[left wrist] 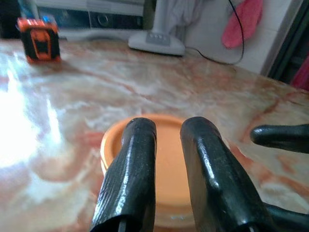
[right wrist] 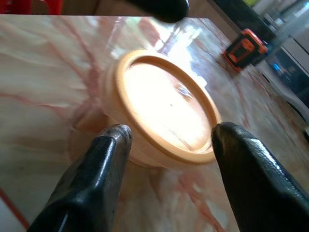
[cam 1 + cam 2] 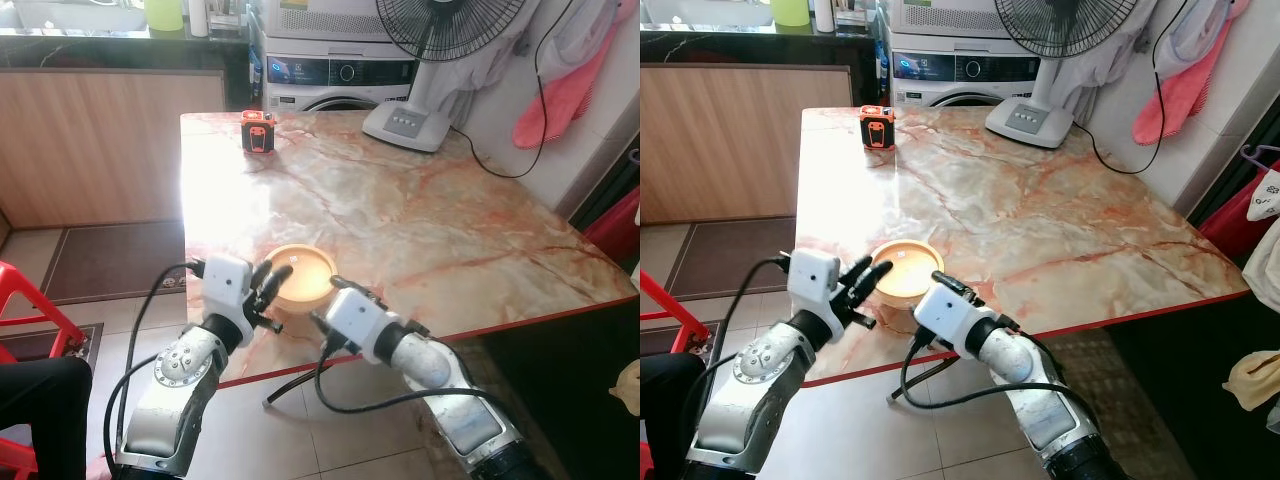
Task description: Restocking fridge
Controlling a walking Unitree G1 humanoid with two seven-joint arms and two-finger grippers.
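Orange plastic, round and lidded: we record one shallow container (image 3: 300, 277) standing on the marble-patterned table (image 3: 420, 210), close to the table's near edge. We note both arms raised to it. The left gripper (image 3: 268, 290) sits at the container's nine o'clock side, its two black fingers (image 1: 133, 169) lying side by side with only a narrow gap between them, tips over the lid's near rim; we cannot confirm contact with the lid. The right gripper (image 2: 166, 140) is at the container's five o'clock side, its fingers spread wide, one tip on each flank of the container and neither seen pressing on the wall. In the right wrist view the lid reflects a strong glare, so its surface detail cannot be read. At twelve o'clock from the container, well apart and near the far edge of the table, we log a small orange-and-black device (image 3: 258, 131). At roughly one o'clock, on the far right corner, stands the white base of a pedestal fan (image 3: 410, 125). Beyond the table we observe a washing machine (image 3: 335, 70), and a red stool (image 3: 25, 300) at nine o'clock on the floor.
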